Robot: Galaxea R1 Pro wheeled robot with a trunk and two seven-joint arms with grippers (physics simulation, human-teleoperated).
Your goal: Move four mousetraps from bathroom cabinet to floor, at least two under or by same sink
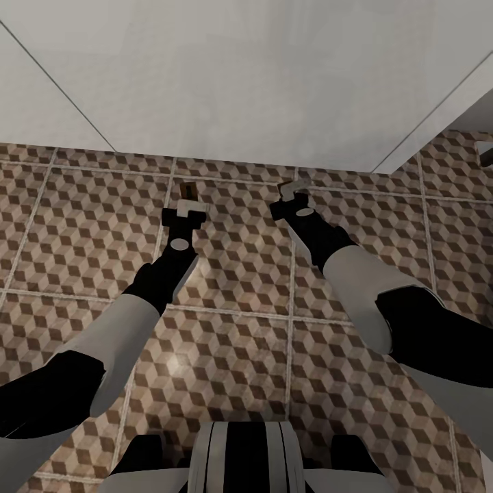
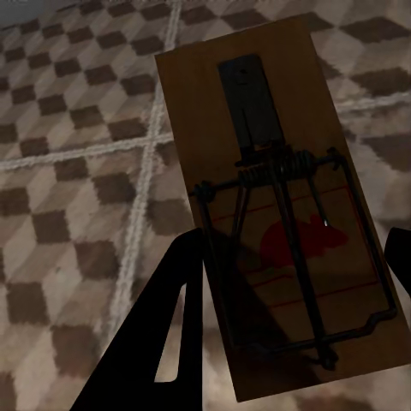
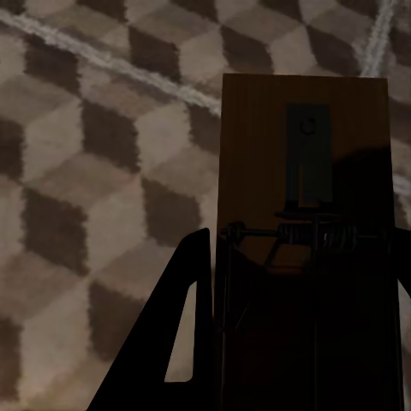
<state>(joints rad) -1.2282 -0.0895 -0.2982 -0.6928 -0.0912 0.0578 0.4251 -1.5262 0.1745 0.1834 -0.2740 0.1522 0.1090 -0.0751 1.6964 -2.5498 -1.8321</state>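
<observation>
The left gripper (image 1: 183, 205) has its fingers (image 2: 163, 342) clamped on a mousetrap (image 2: 282, 214) — the slab's long axis runs straight out from them. The right gripper (image 1: 293, 192) grips a second mousetrap (image 3: 304, 231) the same way. Both hang over the bathroom floor (image 1: 239, 329), near the white wall (image 1: 246, 82) — lowering is what remains.
</observation>
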